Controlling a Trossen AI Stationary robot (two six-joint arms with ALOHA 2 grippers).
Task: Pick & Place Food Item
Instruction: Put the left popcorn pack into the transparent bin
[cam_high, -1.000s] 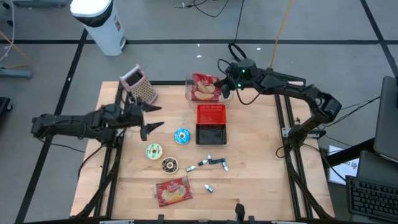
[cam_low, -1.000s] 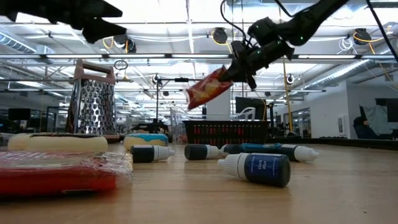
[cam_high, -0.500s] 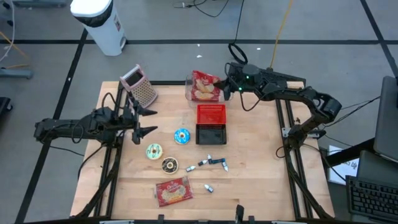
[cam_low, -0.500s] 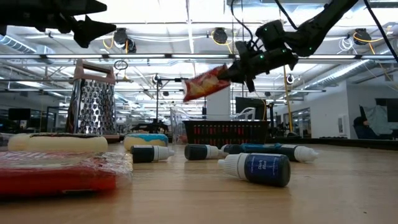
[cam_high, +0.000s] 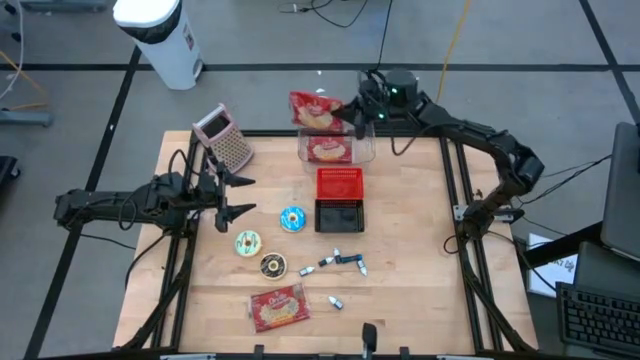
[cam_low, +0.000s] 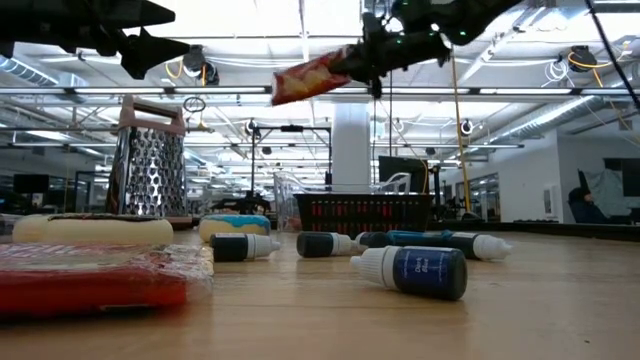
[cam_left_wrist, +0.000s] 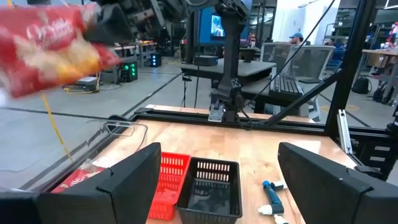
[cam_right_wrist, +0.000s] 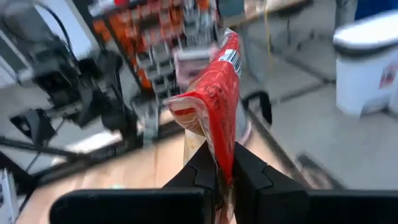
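One red snack bag (cam_high: 313, 110) is hanging in the air above the table's far edge, pinched at one end by the right gripper (cam_high: 352, 112), which is clenching it. Below, a clear bin (cam_high: 336, 149) is holding a second red packet. Left gripper (cam_high: 233, 196) is waiting with fingers spread wide.

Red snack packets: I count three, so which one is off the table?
The packet pinched in the right hand, lifted above the clear bin; another lies inside it, one near the front edge.
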